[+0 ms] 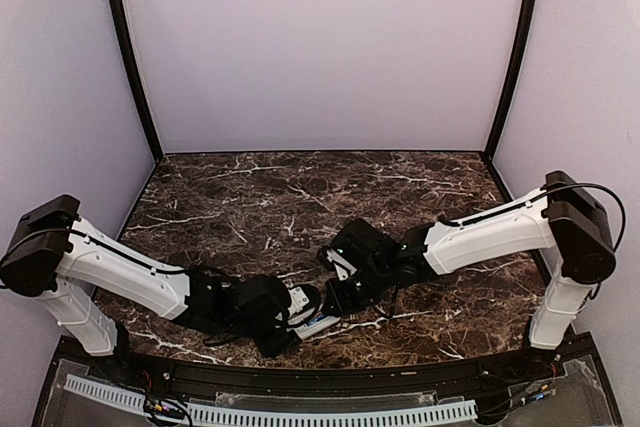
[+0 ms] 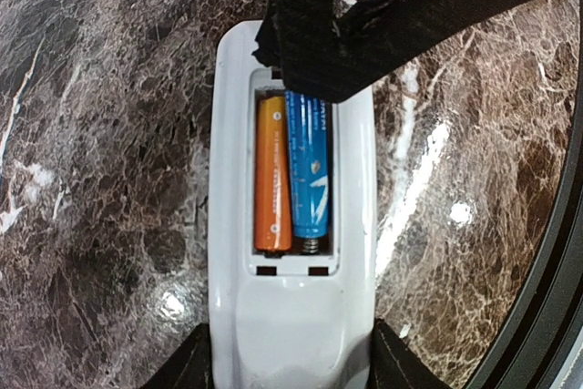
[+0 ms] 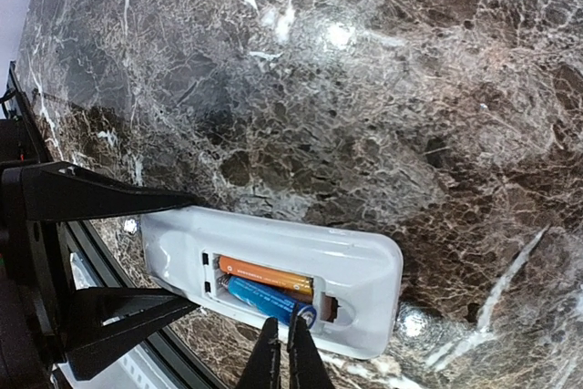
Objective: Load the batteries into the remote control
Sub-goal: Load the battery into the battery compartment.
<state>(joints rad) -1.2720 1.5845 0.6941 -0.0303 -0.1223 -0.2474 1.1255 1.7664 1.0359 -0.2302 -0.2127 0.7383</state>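
The white remote control lies back up on the marble, its battery bay open. The orange-red battery lies flat in the bay. The blue battery lies beside it, its spring end seated and its other end slightly raised. My left gripper is closing on the remote's end, one finger on each long side. My right gripper is shut and empty, its tips right at the blue battery's raised end. In the top view the left gripper, the right gripper and the remote meet near the table's front edge.
The dark marble table stretches behind the arms. Its black front rim runs close beside the remote. Pale walls enclose the back and both sides.
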